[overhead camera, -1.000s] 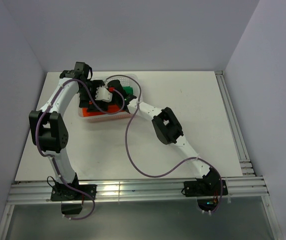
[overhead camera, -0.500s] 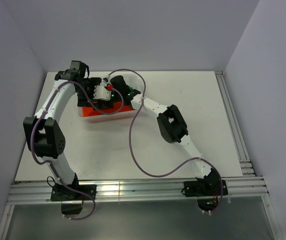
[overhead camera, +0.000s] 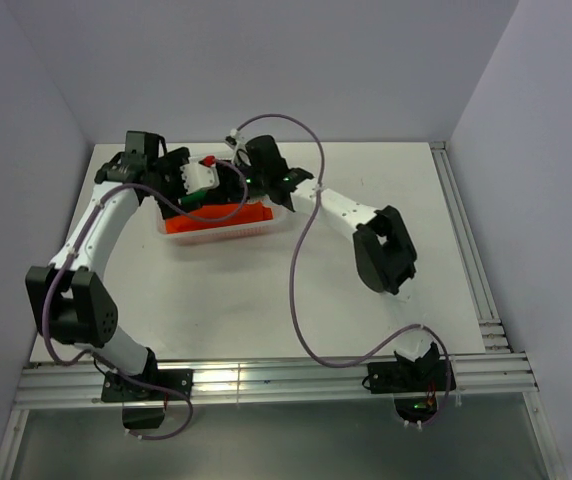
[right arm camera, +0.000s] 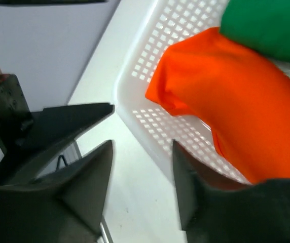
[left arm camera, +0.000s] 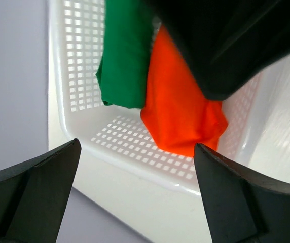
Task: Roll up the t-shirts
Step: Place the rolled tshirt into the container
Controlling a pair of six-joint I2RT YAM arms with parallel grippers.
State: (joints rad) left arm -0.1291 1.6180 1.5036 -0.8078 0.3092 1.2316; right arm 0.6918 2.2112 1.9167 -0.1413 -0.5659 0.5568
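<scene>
Two t-shirts lie bunched side by side in the white mesh basket (overhead camera: 269,229): the orange-red t-shirt (left arm camera: 180,111) (right arm camera: 236,106) (overhead camera: 221,216) and the green t-shirt (left arm camera: 124,61) (right arm camera: 272,25). My left gripper (left arm camera: 137,195) (overhead camera: 204,188) is open wide above the basket, holding nothing. My right gripper (right arm camera: 142,187) (overhead camera: 242,178) is open too, above the basket, with nothing between its fingers. Its black body (left arm camera: 226,45) hangs over the shirts in the left wrist view.
The basket stands at the table's far left, close to the back wall. A left finger (right arm camera: 59,126) shows dark in the right wrist view. The right arm's purple cable (overhead camera: 301,250) loops over the table. A rail (overhead camera: 466,250) runs along the right edge.
The right gripper has opened and drawn back from the basket toward the far side, its elbow swinging right. The left arm has risen a little, still open.
</scene>
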